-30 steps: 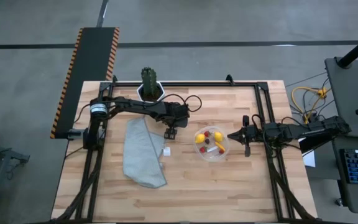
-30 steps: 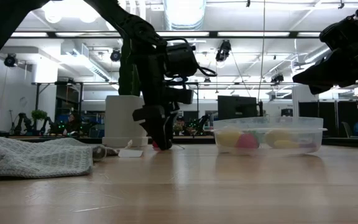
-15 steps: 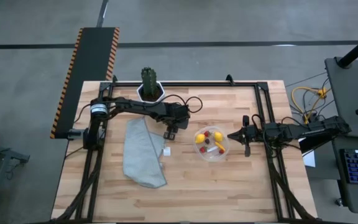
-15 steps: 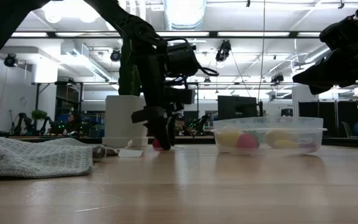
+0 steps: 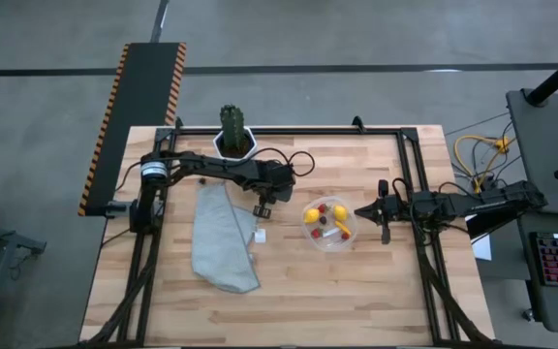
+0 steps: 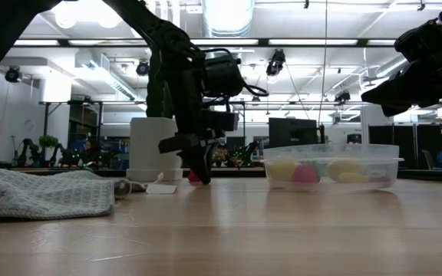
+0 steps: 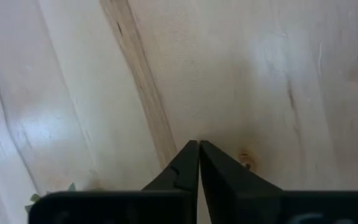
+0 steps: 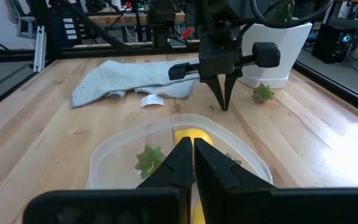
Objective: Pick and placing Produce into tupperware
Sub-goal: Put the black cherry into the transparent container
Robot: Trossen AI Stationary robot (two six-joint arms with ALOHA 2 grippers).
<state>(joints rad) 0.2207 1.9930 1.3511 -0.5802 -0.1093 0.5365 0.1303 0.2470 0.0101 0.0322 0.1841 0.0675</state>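
The tupperware (image 5: 329,224), a round clear tub, stands on the wood right of centre with two yellow lemons (image 5: 312,215) and red berries in it. My left gripper (image 5: 263,207) points down at the table to the tub's left, shut with nothing between its fingers (image 7: 197,146). A red berry with a green leaf top (image 8: 263,94) (image 6: 194,178) lies on the table beside that gripper, toward the white pot; the low view shows it just behind the fingers. My right gripper (image 5: 361,210) hovers shut at the tub's right rim.
A grey cloth (image 5: 223,237) lies crumpled left of centre, with a small flat white tag (image 5: 261,235) at its right edge. A cactus in a white pot (image 5: 232,136) stands at the far edge. Bare wood stretches along the table's near side.
My left gripper has shut its fingers where it stands, and nothing has come between them. The red berry has stayed on the table beside it.
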